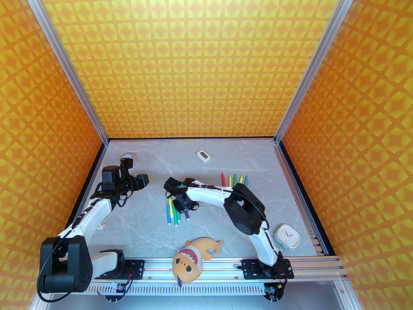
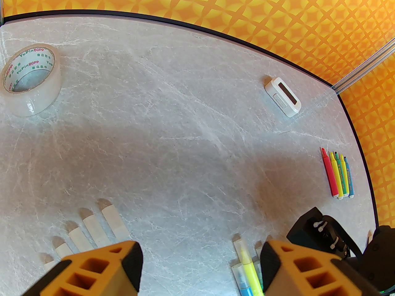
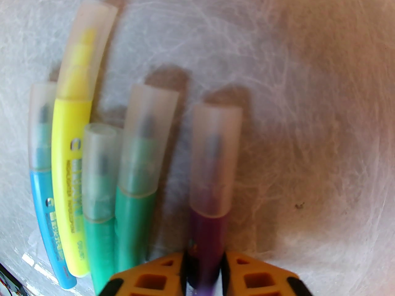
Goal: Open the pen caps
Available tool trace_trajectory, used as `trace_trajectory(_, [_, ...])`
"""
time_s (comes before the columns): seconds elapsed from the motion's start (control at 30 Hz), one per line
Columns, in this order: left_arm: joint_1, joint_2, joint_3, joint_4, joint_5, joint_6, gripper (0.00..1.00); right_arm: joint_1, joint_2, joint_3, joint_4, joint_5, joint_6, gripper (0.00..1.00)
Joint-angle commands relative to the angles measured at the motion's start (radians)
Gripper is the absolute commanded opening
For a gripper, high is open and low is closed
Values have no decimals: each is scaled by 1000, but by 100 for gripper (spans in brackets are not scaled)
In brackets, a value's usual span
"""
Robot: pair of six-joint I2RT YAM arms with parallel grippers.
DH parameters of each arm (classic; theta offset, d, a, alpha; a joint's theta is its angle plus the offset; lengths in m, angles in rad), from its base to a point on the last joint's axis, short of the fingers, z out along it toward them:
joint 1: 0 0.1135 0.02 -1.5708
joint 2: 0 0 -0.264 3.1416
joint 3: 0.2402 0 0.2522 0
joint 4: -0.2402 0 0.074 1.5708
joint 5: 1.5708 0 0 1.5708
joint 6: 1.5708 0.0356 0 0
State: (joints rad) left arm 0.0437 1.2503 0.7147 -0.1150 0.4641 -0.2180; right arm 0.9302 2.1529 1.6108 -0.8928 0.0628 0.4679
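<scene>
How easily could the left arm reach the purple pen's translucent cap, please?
Probably yes: the right tool holds the slim purple pen by its barrel, leaving its translucent cap free, with the other capped pens between it and the open left tool.

Five capped pens (image 1: 172,213) lie side by side at the middle of the table (image 1: 138,231). The rightmost pen (image 3: 208,227) sits between the fingers of the right gripper (image 3: 205,267). Uncapped pens (image 1: 234,179) line up behind them to the right, and loose pen caps (image 2: 92,227) lie in a row to their left. A plush toy (image 1: 190,257) lies at the near edge.
</scene>
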Motion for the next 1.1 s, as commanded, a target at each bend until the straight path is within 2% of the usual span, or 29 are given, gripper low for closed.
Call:
trace_trajectory(0.0, [-4, 15, -4, 3, 20, 19, 67, -6, 67, 20, -17, 82, -17, 20])
trace_trajectory(0.27, [-4, 31, -1, 17, 35, 5, 67, -10, 79, 42, -18, 96, -33, 9])
trace_trajectory(0.47, [-34, 68, 10, 45, 80, -30, 66, -78, -57, -102, 144, -15, -35, 0])
trace_trajectory(0.73, [-153, 157, 77, 86, 98, -87, 66, -168, -250, -260, 322, -155, -88, 0])
trace_trajectory(1.07, [-274, 280, 154, 209, 193, -237, 64, -215, -365, -369, 502, -294, -124, 0])
